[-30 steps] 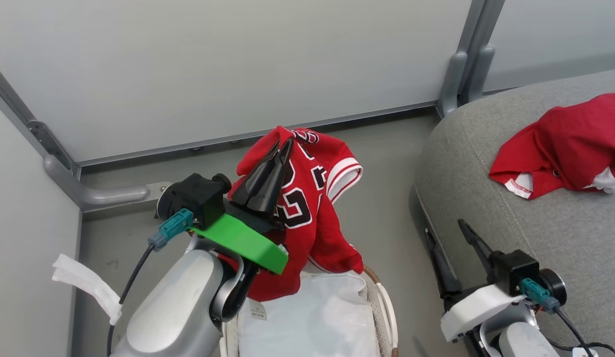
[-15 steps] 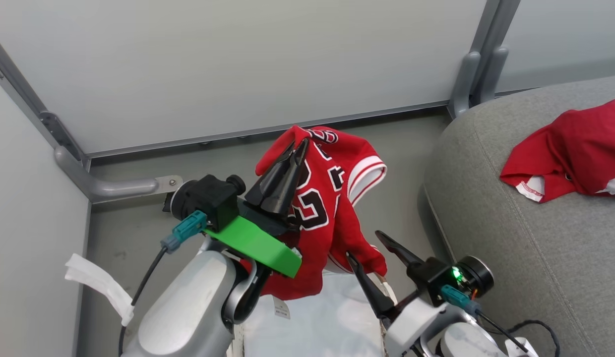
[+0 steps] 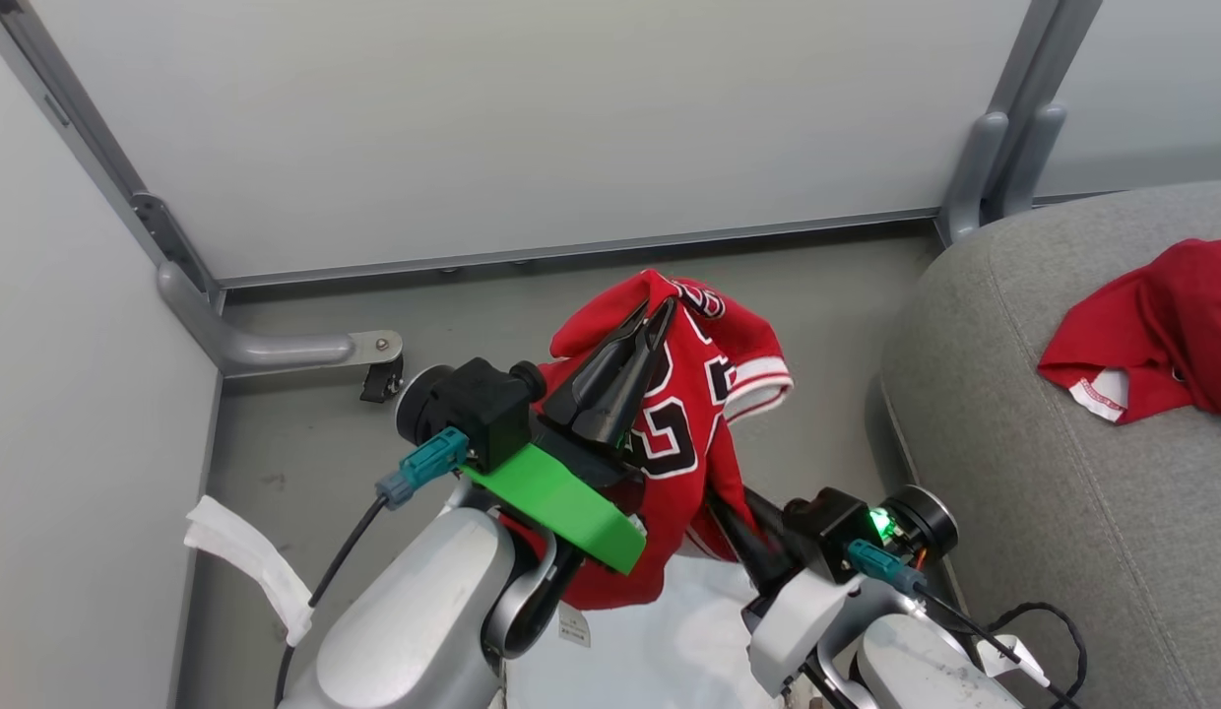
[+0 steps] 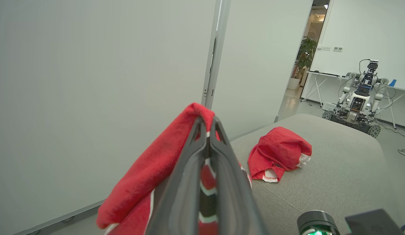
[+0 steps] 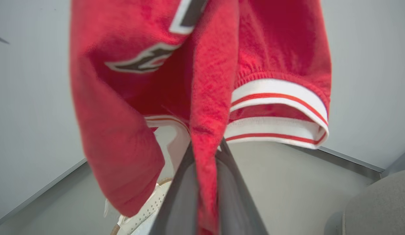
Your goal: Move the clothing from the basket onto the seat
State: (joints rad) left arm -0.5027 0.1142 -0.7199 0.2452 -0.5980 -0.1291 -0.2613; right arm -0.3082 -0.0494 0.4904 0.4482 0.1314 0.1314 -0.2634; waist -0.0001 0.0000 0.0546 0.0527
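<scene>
At the right of the frame, the seat carries the plain red garment, while the jersey hangs at centre above the basket, not yet delivered. The left pincer stays clamped on its top fold; the right pincer, a second ago spread wide beside the seat at lower right, has crossed over and closed on the jersey's lower fold. Judgement: held at both ends, it appears ready for transfer to the seat.

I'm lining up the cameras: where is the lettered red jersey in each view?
Head view: jersey centre, hanging from the left end effector.
Left wrist view: jersey bottom centre, draped around that end effector.
Right wrist view: jersey across the top.
Shared landmark: the grey seat, at the right in all.
</scene>
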